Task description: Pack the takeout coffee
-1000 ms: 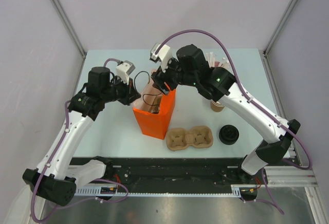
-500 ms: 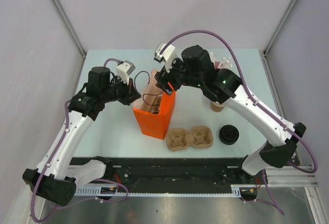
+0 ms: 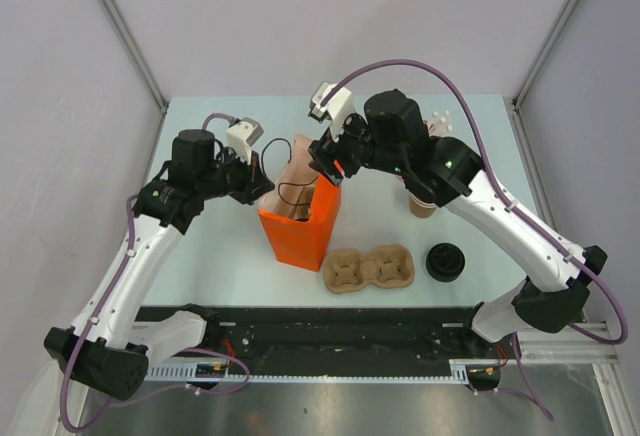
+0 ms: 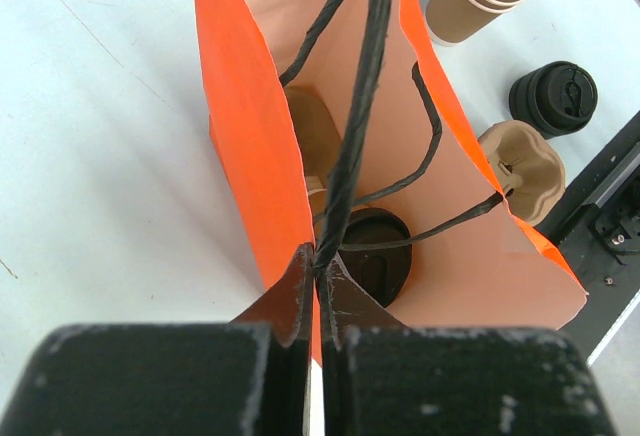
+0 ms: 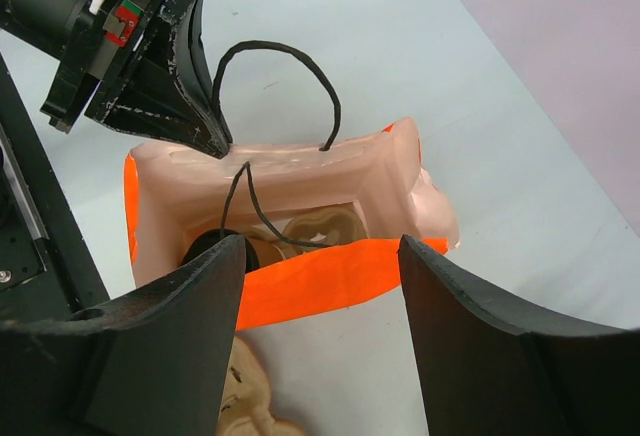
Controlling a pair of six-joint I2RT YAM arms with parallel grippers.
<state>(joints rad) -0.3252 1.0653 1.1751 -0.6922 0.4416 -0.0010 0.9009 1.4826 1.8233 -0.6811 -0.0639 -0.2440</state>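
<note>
The takeout coffee sits inside the orange paper bag (image 3: 300, 226). Only its black lid shows, in the left wrist view (image 4: 377, 261) and the right wrist view (image 5: 205, 249). A pulp carrier (image 5: 322, 227) is in the bag beside it. My left gripper (image 4: 322, 256) is shut on the bag's black cord handle (image 4: 365, 106) and holds it up at the bag's left rim (image 3: 262, 178). My right gripper (image 3: 330, 163) is open and empty, hovering above the bag's right rim (image 5: 320, 246).
A stack of lidless brown cups (image 3: 423, 204) stands right of the bag under the right arm. A stack of loose black lids (image 3: 446, 261) and an empty pulp cup carrier (image 3: 368, 268) lie near the front edge. Walls enclose the table on three sides.
My right gripper has moved up and to the right, away from the bag's opening, staying open. The left arm and the bag have not moved.
</note>
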